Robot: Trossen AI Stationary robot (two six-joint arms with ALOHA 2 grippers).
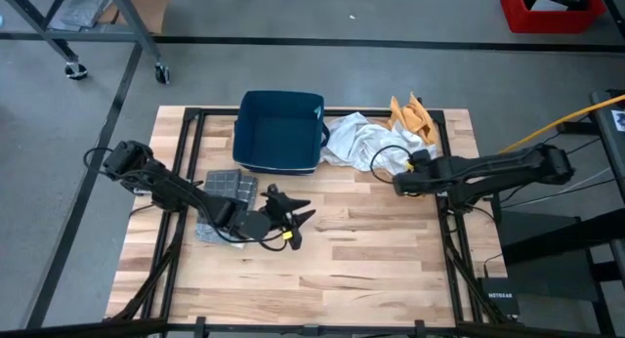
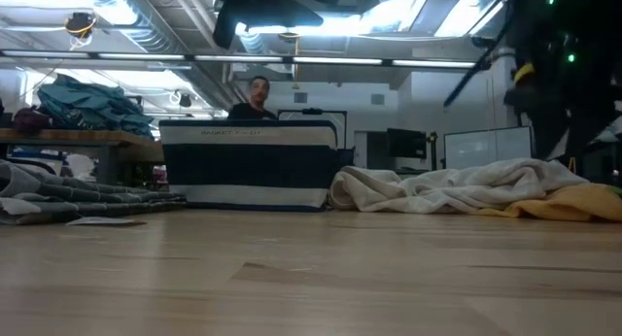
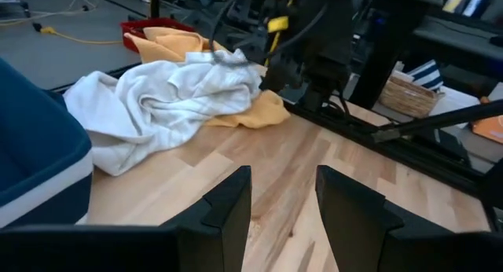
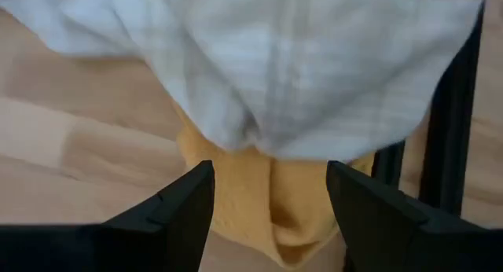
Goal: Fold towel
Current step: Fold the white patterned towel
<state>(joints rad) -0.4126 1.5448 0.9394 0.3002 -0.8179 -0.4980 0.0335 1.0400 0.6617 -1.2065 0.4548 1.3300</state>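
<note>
Wooden table [image 1: 371,260] is carrying one white towel [image 1: 359,143] crumpled at its far edge, overlapping one yellow cloth [image 1: 412,115], beside one blue bin [image 1: 279,131]. Right claw [image 1: 398,185] is hanging open at the towel's near rim; left claw [image 1: 305,217] is waiting mid-table, open, empty. Risk, judging: pinching both cloths together, since they're overlapping. One grey folded stack [image 1: 230,189] is lying near the left edge.

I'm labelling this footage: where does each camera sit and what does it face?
High: overhead, facing down; both arms, blue bin.
Low: table height, facing the room; bin, white towel.
Left wrist: left pincer open, facing white towel, right arm.
Right wrist: right pincer open over white towel, yellow cloth.
All share the white towel.
</note>
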